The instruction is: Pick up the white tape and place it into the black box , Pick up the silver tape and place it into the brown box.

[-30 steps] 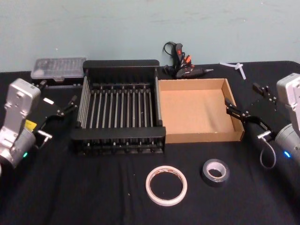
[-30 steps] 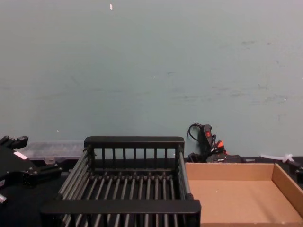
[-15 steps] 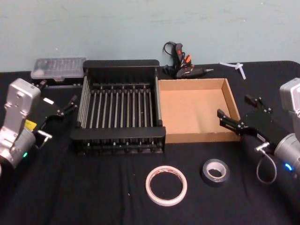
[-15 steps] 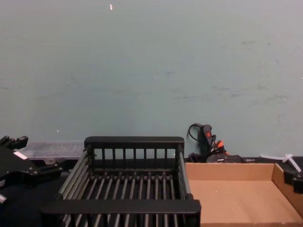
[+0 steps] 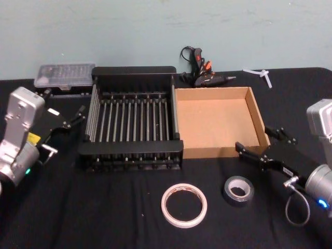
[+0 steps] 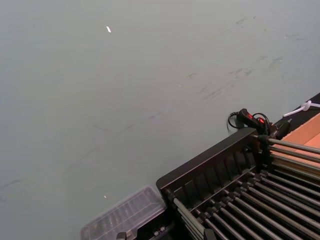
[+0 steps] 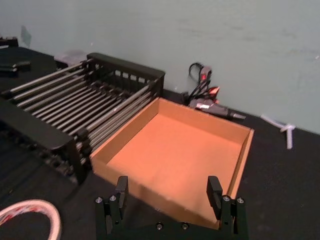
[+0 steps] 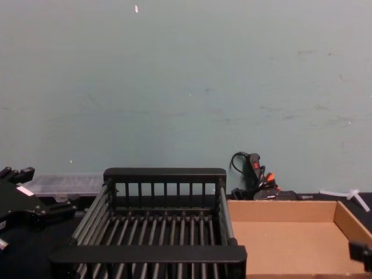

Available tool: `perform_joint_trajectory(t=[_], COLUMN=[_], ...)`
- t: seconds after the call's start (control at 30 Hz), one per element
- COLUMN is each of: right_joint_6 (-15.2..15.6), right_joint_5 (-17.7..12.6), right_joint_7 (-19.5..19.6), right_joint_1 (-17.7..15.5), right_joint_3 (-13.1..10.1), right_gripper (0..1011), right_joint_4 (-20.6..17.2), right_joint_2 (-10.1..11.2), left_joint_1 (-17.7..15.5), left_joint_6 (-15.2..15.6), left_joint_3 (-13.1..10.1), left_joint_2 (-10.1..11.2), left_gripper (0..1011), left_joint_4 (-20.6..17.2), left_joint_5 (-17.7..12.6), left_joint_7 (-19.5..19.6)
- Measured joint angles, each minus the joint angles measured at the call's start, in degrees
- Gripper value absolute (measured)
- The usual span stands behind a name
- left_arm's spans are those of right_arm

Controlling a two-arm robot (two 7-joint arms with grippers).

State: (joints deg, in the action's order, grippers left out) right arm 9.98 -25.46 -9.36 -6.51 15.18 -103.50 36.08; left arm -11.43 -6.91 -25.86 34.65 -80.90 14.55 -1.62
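The right gripper (image 5: 263, 146) hangs with its jaws spread wide and nothing between them, low over the black table (image 5: 104, 207) just off the near right corner of the brown box (image 5: 218, 122). From this claw, the silver tape (image 5: 238, 190) lies flat on the cloth a little nearer the robot and slightly to the left, close but not touching; the claw looks to be above and beyond the roll rather than over it, though the head view alone makes the height hard to judge. The white tape (image 5: 184, 205) lies flat farther left of the claw, well apart from it and just beside the silver roll, with a gap between the two. In the right wrist view the two fingers (image 7: 121, 192) stand apart in front of the box's near wall, the box (image 7: 175, 150) lies straight ahead of the claw, and an arc of the white tape (image 7: 30, 217) shows at the corner. The black box (image 5: 132, 122) sits to the left of the claw, its side against the brown box's left wall. The left gripper (image 5: 65, 122) rests off the black box's left side, jaws parted and holding nothing. A glue gun (image 5: 202, 70) lies beyond the brown box, and a clear case (image 5: 65, 75) beyond the black box's far left corner.
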Motion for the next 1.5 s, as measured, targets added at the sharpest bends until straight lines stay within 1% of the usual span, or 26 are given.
perform_joint_trajectory(t=[0.33,0.43,0.5,0.9,1.17,1.5], right_joint_6=[3.89,5.03,6.4,10.39,12.51,14.07], right_joint_5=[0.39,0.72,1.15,2.27,3.36,4.63], right_joint_7=[-1.09,-1.21,-1.34,-1.87,-2.52,-3.12], right_joint_1=[-2.21,-2.4,-2.57,-2.58,-2.4,-2.11], right_joint_3=[-0.29,-0.29,-0.29,-0.41,-0.49,-0.73], right_gripper=[1002,1002,1002,1002,1002,1002], right_joint_4=[-1.1,-1.1,-1.09,-0.15,-0.04,0.52], right_joint_2=[-0.09,-0.14,-0.22,-1.61,-2.23,-3.13], left_joint_1=[0.0,0.0,-0.01,0.0,0.0,0.0], left_joint_6=[0.0,0.0,0.0,0.0,0.0,0.0], left_joint_3=[0.0,0.0,0.0,0.0,0.0,0.0], left_joint_2=[0.0,0.0,0.0,0.0,0.0,0.0], left_gripper=[1001,1001,1001,1001,1001,1001], left_joint_4=[0.0,0.0,0.0,0.0,0.0,0.0], left_joint_5=[0.0,0.0,0.0,0.0,0.0,0.0], left_joint_7=[0.0,0.0,0.0,0.0,0.0,0.0])
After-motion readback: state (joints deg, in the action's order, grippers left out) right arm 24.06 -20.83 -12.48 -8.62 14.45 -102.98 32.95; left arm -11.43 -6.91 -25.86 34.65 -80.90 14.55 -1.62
